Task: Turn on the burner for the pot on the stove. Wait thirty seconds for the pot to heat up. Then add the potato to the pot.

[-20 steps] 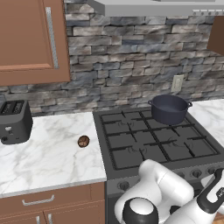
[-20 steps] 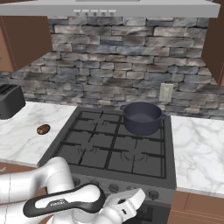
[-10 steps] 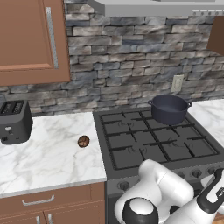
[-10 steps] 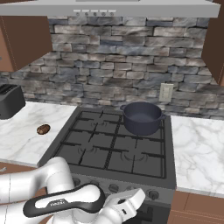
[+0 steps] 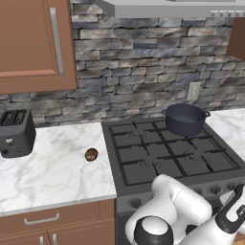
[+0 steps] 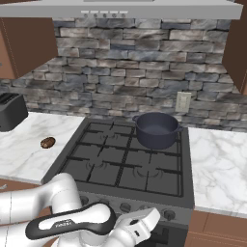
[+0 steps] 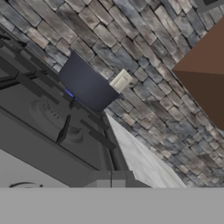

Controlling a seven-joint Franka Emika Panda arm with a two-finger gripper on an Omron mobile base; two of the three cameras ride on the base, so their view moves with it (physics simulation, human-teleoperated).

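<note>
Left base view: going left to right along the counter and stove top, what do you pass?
toaster → potato on the marble counter → stove grates → pot on the back right burner → the marble counter to the right of the stove.

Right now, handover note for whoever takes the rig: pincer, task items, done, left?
Pincer: shut, holding nothing, low at the stove front panel by the right-hand knobs.
Pot: on the back right burner, no lid.
Potato: on the marble counter left of the stove, untouched.
Done: small blue flame seen under the pot, so the burner looks to be on.
Left: wait, put potato in pot.
</note>
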